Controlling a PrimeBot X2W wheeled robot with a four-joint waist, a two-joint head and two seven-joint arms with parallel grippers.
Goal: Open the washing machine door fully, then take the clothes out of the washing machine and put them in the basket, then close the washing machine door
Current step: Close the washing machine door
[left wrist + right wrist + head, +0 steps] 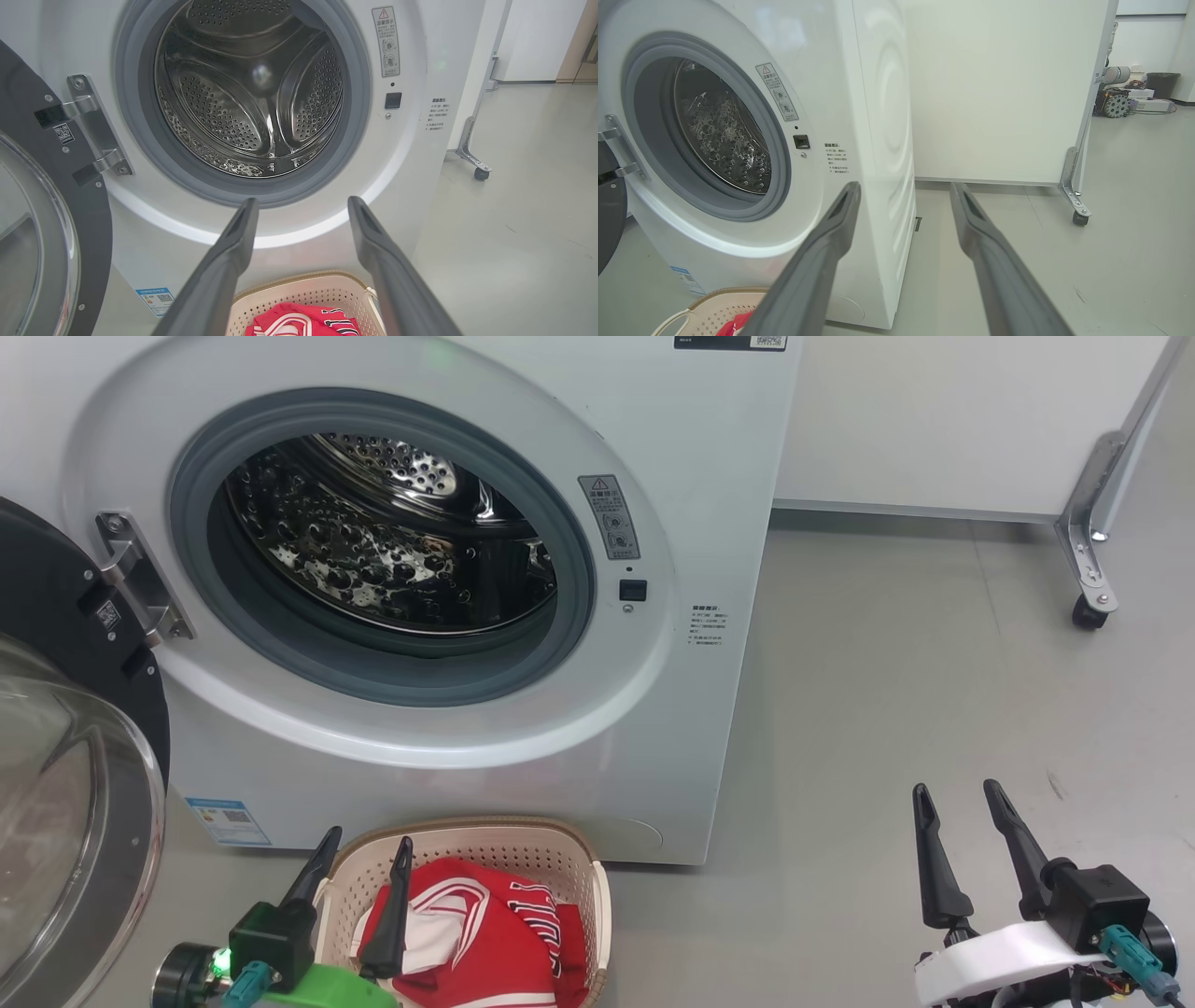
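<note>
The left gripper (369, 837) and right gripper (957, 787) are released and empty; clothes (485, 915) lie in the basket (560, 831) below the left one, drum (392, 551) ahead bare, door (56, 588) awaiting closing.

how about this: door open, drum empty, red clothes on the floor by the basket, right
No: the clothes lie in the basket, not on the floor, as the head view shows. The door is open and the drum empty.

Ahead of the left fingers (392, 915), the white washing machine (709, 476) gapes, steel drum gleaming. The washing machine door (56, 569) stands wide open, off to their left. Red clothes (495, 933) lie heaped in the cream basket (541, 859), right beneath them.
</note>
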